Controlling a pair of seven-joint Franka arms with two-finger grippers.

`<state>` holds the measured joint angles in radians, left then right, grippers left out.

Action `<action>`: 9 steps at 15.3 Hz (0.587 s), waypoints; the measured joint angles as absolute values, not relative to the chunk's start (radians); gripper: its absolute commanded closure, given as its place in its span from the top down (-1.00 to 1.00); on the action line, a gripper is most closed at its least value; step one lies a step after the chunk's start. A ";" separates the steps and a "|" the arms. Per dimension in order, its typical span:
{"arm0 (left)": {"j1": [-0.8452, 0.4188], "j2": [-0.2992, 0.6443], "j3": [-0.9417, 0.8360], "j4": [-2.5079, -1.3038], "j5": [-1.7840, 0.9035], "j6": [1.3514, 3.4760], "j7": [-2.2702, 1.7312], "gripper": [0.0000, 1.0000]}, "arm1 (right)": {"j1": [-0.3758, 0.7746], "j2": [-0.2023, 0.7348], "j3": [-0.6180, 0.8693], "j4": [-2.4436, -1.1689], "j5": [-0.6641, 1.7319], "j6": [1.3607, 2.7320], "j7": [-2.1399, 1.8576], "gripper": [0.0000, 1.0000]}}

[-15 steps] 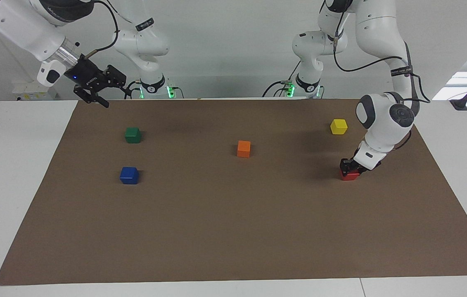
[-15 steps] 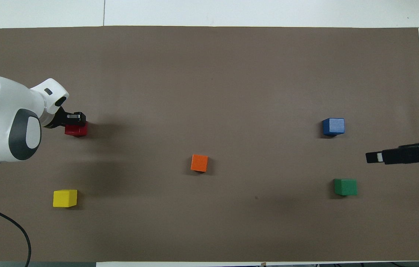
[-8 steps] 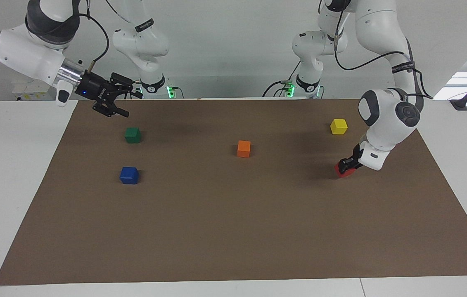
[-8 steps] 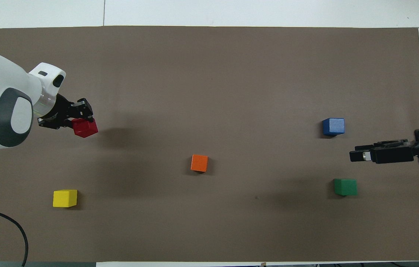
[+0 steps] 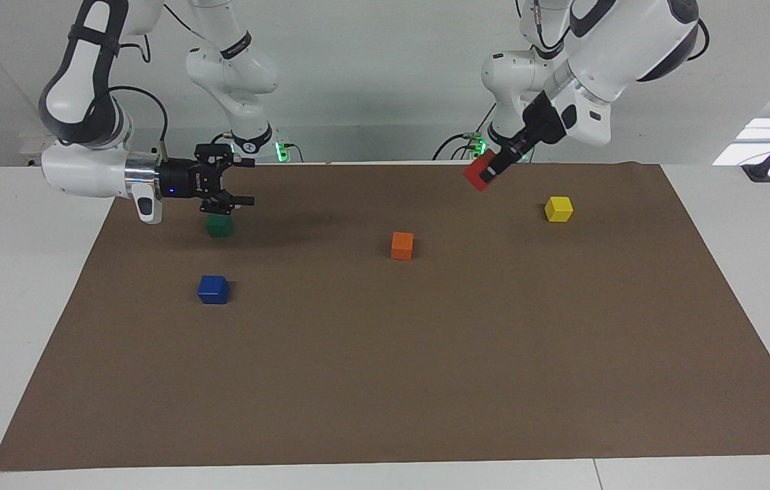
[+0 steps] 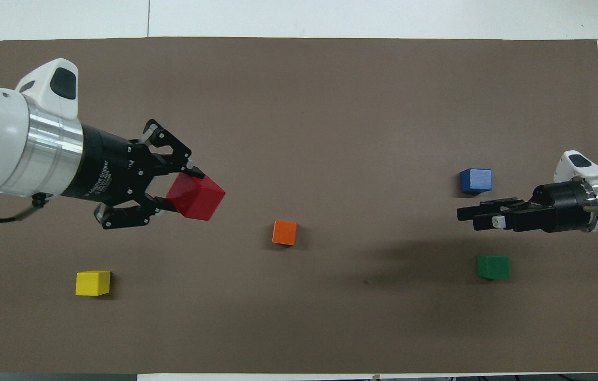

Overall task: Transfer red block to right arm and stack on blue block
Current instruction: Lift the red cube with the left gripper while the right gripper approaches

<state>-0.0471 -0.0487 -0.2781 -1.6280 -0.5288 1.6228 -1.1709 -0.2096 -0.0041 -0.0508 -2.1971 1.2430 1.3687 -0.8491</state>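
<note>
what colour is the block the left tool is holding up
Red: the red block in the left tool, clearest in the overhead view.

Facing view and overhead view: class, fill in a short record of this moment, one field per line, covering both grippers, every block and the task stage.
left gripper: raised above the mat, shut on the red block
right gripper: open, holding nothing, in the air between the blue and green blocks
blue block: on the brown mat, toward the right arm's end, nothing on it
orange block: mid-mat
yellow block: toward the left arm's end
task stage: handover not yet made
</note>
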 measured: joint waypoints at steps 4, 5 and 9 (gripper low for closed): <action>-0.062 -0.057 -0.371 -1.636 -0.642 1.736 -1.532 -1.00 | -0.170 -0.003 -0.048 -2.255 1.404 1.274 -0.850 1.00; -0.080 -0.056 -0.380 -1.644 -0.647 1.773 -1.569 -1.00 | -0.157 0.010 -0.048 -2.272 1.440 1.244 -0.863 1.00; -0.126 -0.060 -0.383 -1.700 -0.654 1.912 -1.814 -1.00 | -0.105 0.102 -0.048 -2.294 1.537 1.152 -0.945 1.00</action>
<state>-0.1257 -0.0604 -0.3835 -1.6998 -0.6537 1.9124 -1.8139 -0.1050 0.1022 -0.0479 -2.2936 1.5373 1.1525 -0.9454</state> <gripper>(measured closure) 0.449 0.000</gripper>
